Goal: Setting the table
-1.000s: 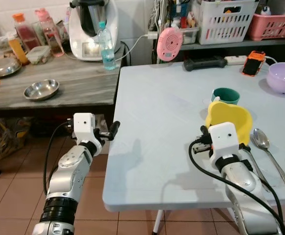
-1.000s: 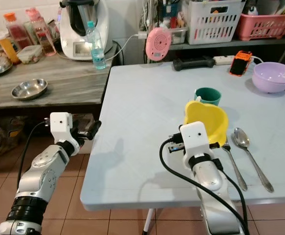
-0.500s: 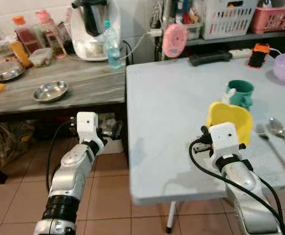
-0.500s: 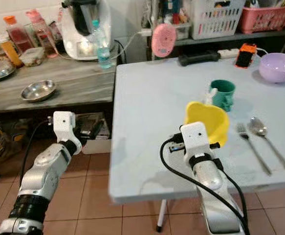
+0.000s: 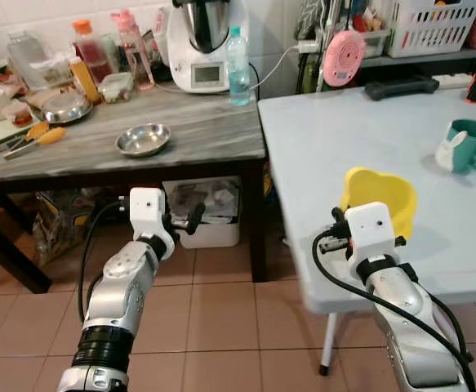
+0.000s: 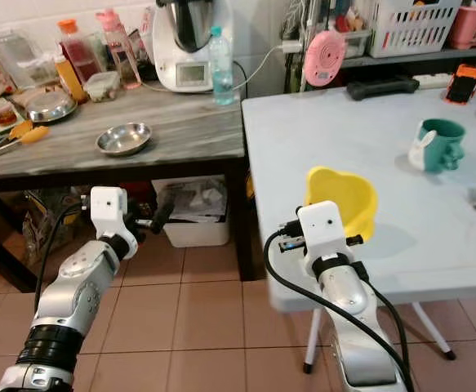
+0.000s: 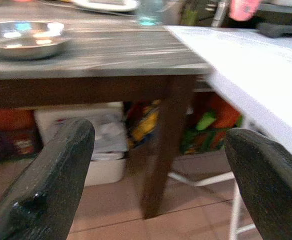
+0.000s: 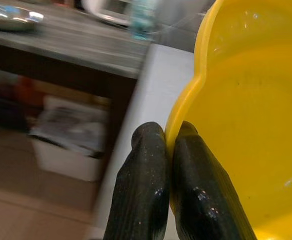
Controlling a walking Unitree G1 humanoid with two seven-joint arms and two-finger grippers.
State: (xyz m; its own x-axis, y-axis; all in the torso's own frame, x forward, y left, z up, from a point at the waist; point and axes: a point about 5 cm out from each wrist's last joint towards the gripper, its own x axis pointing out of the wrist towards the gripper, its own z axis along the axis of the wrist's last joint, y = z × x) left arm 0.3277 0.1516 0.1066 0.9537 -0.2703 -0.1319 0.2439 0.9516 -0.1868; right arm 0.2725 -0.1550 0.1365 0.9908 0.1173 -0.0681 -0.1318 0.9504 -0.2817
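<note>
One yellow plastic bowl with a wavy, lobed rim (image 5: 378, 198) is held above the near left part of the pale grey table (image 5: 360, 139), lifted clear of the tabletop and casting a shadow there. Its rim is pinched by the right gripper (image 8: 172, 150), whose two black fingers (image 8: 141, 185) are closed tight on the wall, one outside and one inside. The silver right arm is raised from below the table edge, with the white wrist block just under the bowl and a black cable looping beside it. The bowl is glossy and tilted a little toward the robot, and its hollow is seen to be empty.

The left gripper (image 5: 190, 219) is held out in front of the dark wooden side table (image 5: 197, 147), a little above the height of its top, the forearm angled upward from the elbow; its fingers (image 7: 50, 185) are spread wide with nothing between them.

Further back on the grey table a teal mug (image 5: 469, 145) is seen, well apart from the bowl. On the wooden side table a small steel dish (image 5: 143, 139), a clear water bottle (image 5: 238, 55) and a white kitchen machine (image 5: 198, 41) are set, with jars and a larger steel bowl (image 5: 66, 106) toward the far left. A pink round fan (image 5: 344, 57) is seen behind the grey table
</note>
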